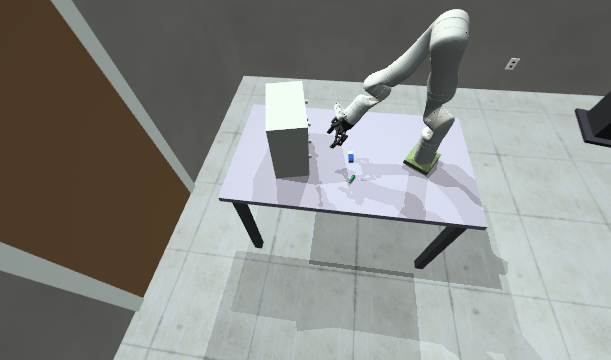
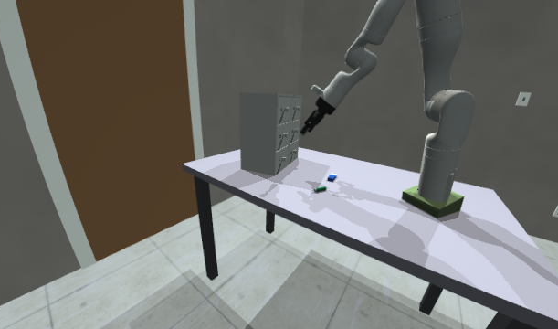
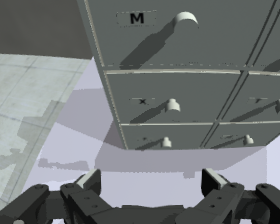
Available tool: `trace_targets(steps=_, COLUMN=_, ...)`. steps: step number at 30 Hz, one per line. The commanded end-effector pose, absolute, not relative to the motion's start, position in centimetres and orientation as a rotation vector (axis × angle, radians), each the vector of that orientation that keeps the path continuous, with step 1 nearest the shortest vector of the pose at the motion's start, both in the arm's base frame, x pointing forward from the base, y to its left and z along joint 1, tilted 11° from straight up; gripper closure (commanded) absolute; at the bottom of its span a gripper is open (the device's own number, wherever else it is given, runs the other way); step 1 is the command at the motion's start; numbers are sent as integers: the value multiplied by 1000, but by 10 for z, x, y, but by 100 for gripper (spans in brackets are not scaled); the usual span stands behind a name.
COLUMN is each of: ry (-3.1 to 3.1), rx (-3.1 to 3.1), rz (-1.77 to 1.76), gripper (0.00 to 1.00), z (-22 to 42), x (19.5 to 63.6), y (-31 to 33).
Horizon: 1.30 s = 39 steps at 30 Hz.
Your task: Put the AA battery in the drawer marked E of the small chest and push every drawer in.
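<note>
The small grey chest [image 1: 286, 127] [image 2: 266, 134] stands at the table's left end, and all its drawers look pushed in. In the wrist view its front [image 3: 165, 52] fills the top, with the drawer marked M [image 3: 136, 18] uppermost in the left column; the one below it is marked X, and the other labels are too blurred to read. The AA battery [image 1: 351, 178] [image 2: 320, 188], green with a pale tip, lies flat on the table in front of the chest. My gripper [image 1: 336, 140] [image 2: 304, 130] [image 3: 151, 180] is open and empty. It hangs in the air a short way in front of the drawers and points at them.
A small blue block [image 1: 350, 156] [image 2: 332, 177] lies on the table [image 1: 435, 200] [image 2: 466, 238] just behind the battery. The arm's green base [image 1: 422, 161] [image 2: 433, 201] is mounted at the right.
</note>
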<state>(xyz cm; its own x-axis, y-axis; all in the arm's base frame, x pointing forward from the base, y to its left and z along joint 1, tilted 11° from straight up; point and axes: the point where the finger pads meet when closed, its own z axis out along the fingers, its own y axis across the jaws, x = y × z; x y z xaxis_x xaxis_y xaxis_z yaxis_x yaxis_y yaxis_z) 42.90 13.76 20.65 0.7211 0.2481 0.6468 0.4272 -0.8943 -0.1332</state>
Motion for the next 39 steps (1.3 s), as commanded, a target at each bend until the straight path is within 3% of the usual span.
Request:
trace_targets(steps=1, ry=-529, rx=-2655, rz=-944, gripper=0, z=204, x=429, y=137)
trace_targets(steps=39, ry=-504, rx=-2590, rz=-1078, gripper=0, z=192, x=440, y=143)
